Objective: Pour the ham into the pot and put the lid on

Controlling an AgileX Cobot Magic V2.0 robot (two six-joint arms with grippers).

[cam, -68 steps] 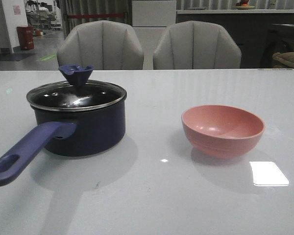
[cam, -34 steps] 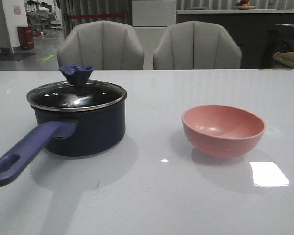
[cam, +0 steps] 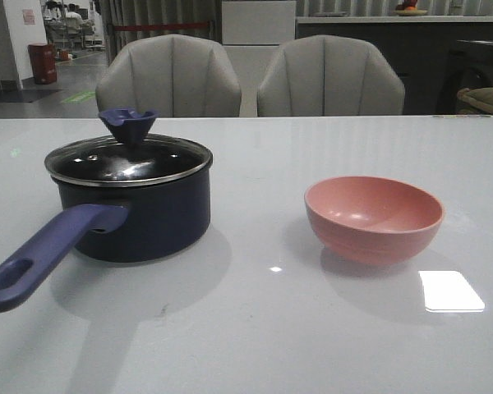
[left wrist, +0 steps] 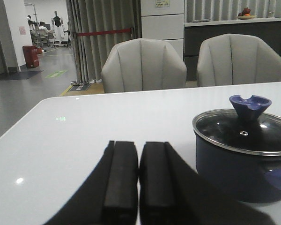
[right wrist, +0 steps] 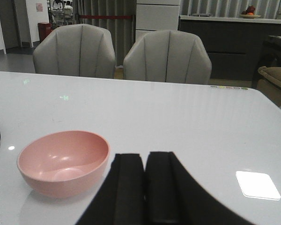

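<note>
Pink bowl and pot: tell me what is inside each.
The pink bowl looks empty; its bare bottom shows, with no ham. The pot has its glass lid on, and the dark, reflective glass hides whatever is inside.

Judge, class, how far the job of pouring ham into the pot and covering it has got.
The lid sits on the pot, and the pink bowl looks empty, as a finished job would leave them. Whether ham is in the pot cannot be seen through the dark glass. Nothing is in hand: the left gripper and right gripper are shut on nothing.
</note>
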